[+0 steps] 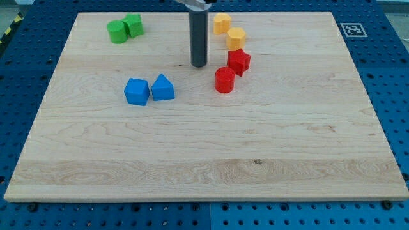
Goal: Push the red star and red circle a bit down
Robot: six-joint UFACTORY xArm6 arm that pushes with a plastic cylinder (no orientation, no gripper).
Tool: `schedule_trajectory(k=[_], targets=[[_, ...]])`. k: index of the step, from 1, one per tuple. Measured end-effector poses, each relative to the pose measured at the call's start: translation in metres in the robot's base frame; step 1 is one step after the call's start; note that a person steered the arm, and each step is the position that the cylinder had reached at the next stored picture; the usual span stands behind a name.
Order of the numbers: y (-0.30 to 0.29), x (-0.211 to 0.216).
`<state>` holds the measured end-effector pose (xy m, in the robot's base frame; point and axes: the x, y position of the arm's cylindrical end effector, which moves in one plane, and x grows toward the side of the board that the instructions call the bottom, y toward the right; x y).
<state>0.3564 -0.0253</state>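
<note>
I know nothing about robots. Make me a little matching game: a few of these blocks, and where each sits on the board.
Things:
1. green blocks
2. blue blocks
3. yellow blocks
4. red circle

Places:
A. below and left of the red star
B. the view's top left
C. above the red star
D. lower left of my tip

Pairs: 1-B, 2-D, 3-C, 4-A

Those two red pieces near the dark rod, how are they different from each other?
The red circle is a smooth round cylinder; the red star has a notched, pointed outline. The circle sits lower and further to the view's left than the star. The circle lies nearer my tip, which is left of both. Both share the same red colour and seem to touch.
</note>
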Motion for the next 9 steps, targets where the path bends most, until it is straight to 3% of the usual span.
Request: schedule_trajectory(k=[1, 4, 5, 6, 7, 9], targets=[[-0.001, 0.038], [0.048, 0.042], [0.017, 0.022], [0.015, -0.041], [0.032, -0.053], [0.042, -0.004]])
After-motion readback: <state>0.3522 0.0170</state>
